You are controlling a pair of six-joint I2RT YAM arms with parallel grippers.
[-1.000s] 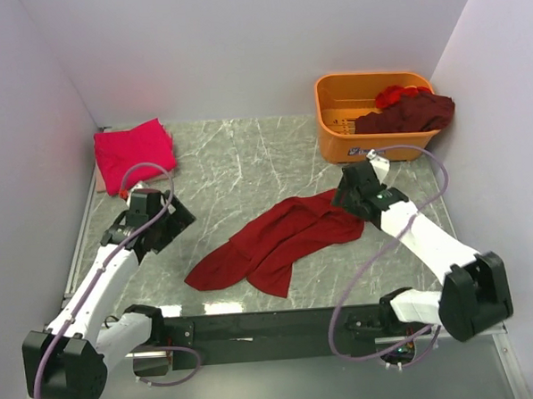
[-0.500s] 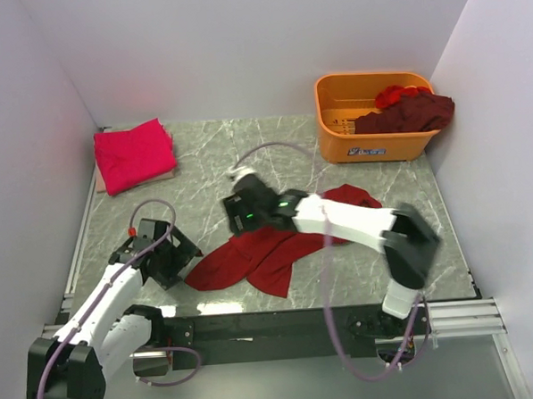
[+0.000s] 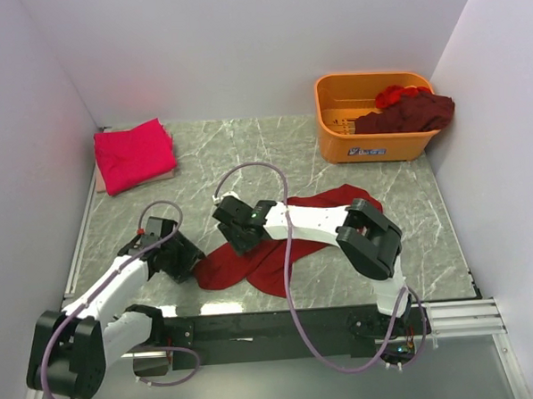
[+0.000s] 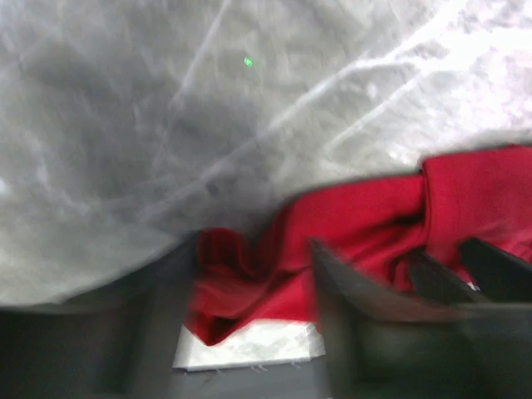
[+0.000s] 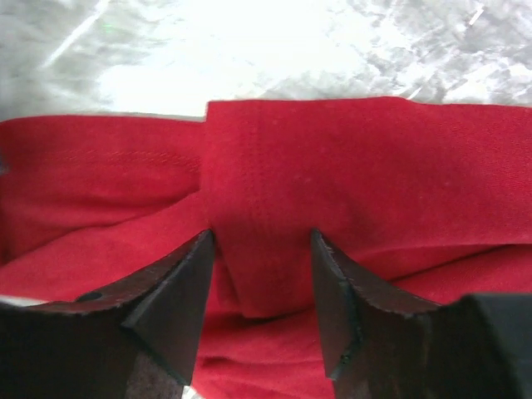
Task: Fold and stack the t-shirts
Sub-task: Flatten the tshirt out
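Note:
A red t-shirt [image 3: 282,239] lies crumpled on the marble table [image 3: 246,156], mid-front. My left gripper [image 3: 186,260] is at its left tip. In the blurred left wrist view the gripper [image 4: 256,249] has its jaws apart, with a bunched corner of the red t-shirt [image 4: 357,216] lying between them. My right arm reaches across to the shirt's upper left edge, where the right gripper [image 3: 238,230] sits low. In the right wrist view this gripper [image 5: 262,241] straddles a raised fold of the red t-shirt [image 5: 332,166], jaws still apart. A folded pink t-shirt [image 3: 135,154] lies back left.
An orange basket [image 3: 334,115] stands at the back right, holding a maroon t-shirt [image 3: 409,113] and a bright red one [image 3: 395,93]. White walls close in the table on the left, back and right. The black arm rail [image 3: 255,325] runs along the front edge.
The right arm swung from the shirt's right end across to its upper left edge. The left gripper moved right and nearer, to the shirt's left tip. Both grippers' jaws narrowed.

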